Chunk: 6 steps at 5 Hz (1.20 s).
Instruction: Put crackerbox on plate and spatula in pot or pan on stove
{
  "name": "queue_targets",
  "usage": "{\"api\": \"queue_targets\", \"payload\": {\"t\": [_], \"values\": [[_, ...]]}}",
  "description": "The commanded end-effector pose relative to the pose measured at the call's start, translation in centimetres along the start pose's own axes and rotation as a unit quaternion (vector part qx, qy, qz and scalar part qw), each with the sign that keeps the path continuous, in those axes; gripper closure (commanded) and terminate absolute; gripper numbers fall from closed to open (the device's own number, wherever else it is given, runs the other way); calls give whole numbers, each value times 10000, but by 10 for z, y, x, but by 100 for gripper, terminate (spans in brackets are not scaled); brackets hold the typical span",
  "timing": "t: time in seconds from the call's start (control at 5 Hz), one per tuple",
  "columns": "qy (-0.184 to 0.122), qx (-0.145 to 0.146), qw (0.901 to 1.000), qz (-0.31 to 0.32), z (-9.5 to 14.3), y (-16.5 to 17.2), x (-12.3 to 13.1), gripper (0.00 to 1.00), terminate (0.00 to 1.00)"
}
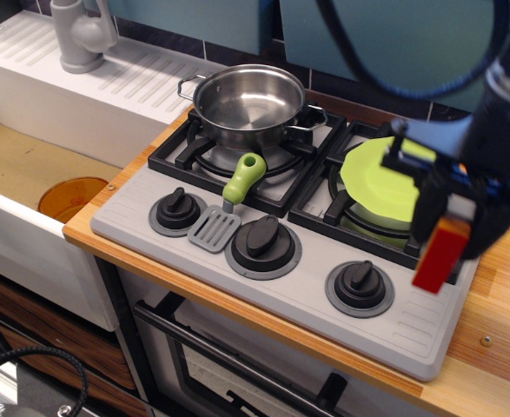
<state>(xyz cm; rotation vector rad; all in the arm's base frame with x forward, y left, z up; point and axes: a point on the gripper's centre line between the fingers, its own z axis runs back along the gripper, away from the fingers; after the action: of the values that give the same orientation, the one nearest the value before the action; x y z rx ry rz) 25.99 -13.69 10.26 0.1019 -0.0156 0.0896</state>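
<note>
My gripper (450,217) is shut on the crackerbox (440,254), whose red and orange end hangs below the fingers. It holds the box in the air over the stove's (263,287) right front, just right of and in front of the lime-green plate (376,184) on the right burner. The spatula (230,202) lies on the stove front, grey blade between two knobs, green handle pointing up at the steel pot (248,102) on the left burner. The pot looks empty.
A sink (29,165) with an orange round dish (70,197) lies left of the stove. A grey tap (79,33) stands at the back left. Wooden counter (498,321) runs along the right edge. Black cables hang from the arm above.
</note>
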Motion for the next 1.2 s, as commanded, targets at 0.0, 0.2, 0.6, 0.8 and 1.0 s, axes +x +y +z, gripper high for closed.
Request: {"api": "queue_targets", "payload": {"t": [0.0, 0.2, 0.6, 0.8, 1.0], "values": [[-425, -282, 9984, -240, 33, 30, 49, 100, 0], [-456, -290, 9980, -325, 36, 40, 69, 100, 0], [-584, -440, 9965, -410, 14, 43, 102, 100, 0], [-560, -482, 9966, -377, 0, 41, 105, 100, 0], [-643, -560, 9955, -402, -9, 36, 99, 100, 0]]}}
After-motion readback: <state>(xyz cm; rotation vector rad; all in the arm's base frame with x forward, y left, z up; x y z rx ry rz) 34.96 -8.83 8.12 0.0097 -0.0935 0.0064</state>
